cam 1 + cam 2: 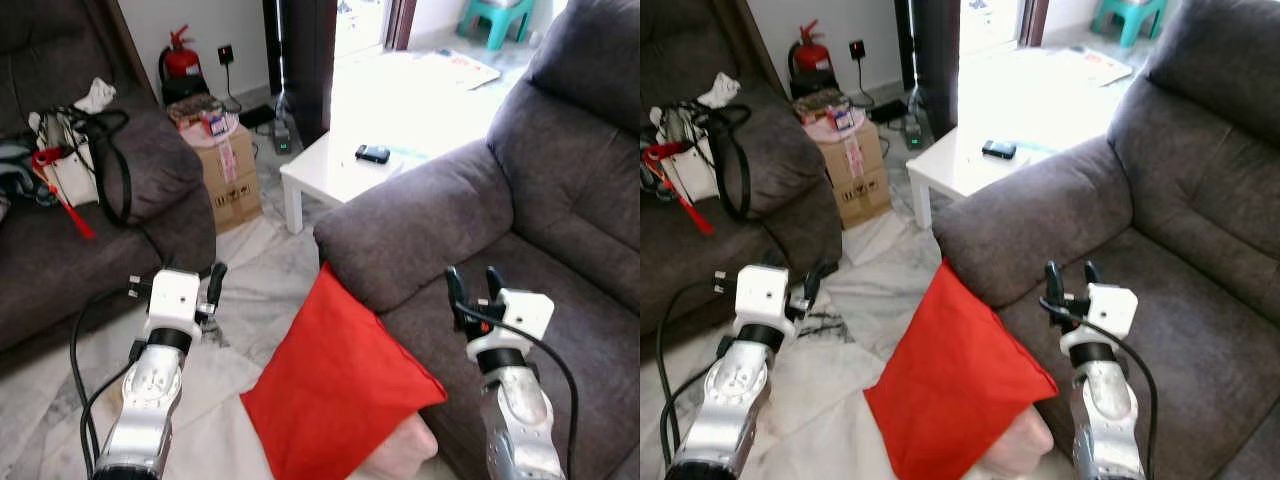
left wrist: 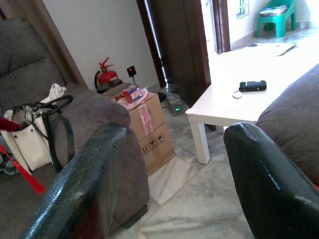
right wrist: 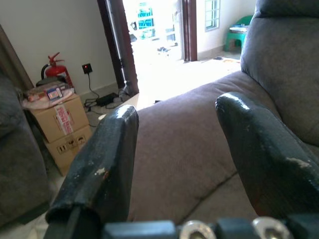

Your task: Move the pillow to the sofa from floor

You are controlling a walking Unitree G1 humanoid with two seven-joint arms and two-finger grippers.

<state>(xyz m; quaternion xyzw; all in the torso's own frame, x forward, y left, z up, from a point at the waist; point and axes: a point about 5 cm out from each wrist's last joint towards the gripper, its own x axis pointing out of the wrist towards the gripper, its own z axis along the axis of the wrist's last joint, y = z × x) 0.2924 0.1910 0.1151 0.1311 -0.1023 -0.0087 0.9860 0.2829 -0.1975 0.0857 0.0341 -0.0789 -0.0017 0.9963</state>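
Note:
A red pillow (image 1: 335, 385) stands tilted on one corner on the floor, leaning against the front of the grey sofa (image 1: 560, 200) below its armrest (image 1: 420, 220). Its lower edge rests on a pale pink cushion or cloth (image 1: 405, 450). My left gripper (image 1: 212, 285) hovers open to the pillow's left, above the floor, with nothing in it. My right gripper (image 1: 474, 285) is open over the sofa seat, just right of the pillow's top edge and apart from it. In the wrist views the left gripper (image 2: 177, 134) and the right gripper (image 3: 177, 109) both show fingers spread wide.
A white low table (image 1: 340, 170) with a black device (image 1: 372, 153) stands behind the armrest. A cardboard box (image 1: 225, 170) and a fire extinguisher (image 1: 180, 60) are by the wall. A second dark sofa (image 1: 60, 250) holding a white bag (image 1: 70, 165) is on the left. Marble floor lies between.

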